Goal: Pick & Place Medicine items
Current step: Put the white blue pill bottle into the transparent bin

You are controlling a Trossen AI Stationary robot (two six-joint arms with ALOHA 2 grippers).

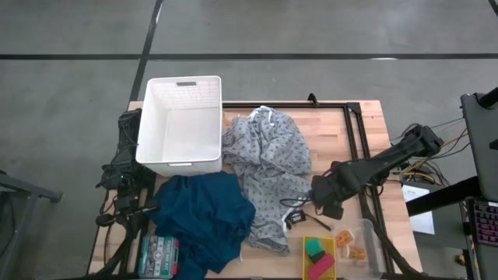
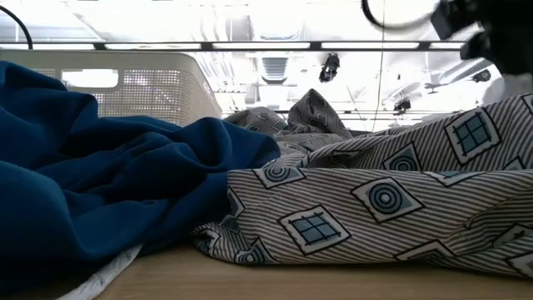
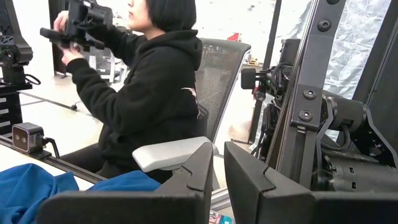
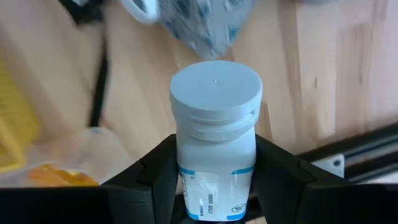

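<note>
Right gripper (image 4: 214, 180) pinches a white bottle (image 4: 215, 134) with blue-edged label, held above the desk (image 1: 334, 144) at about four o'clock, beside the grey patterned cloth (image 1: 268, 167). Left gripper (image 3: 217, 180) slightly open, parked at the nine o'clock edge.

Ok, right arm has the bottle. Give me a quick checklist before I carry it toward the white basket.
1. Right gripper jaws closed on both sides of the white bottle: ok.
2. Bottle cap on: ok.
3. Bottle lifted off the table: ok.
4. White basket open, nothing visible inside: ok.
5. Grey patterned cloth lies between gripper and basket: not ok.
6. Left gripper parked over the table's left side, jaws slightly open: ok.
</note>
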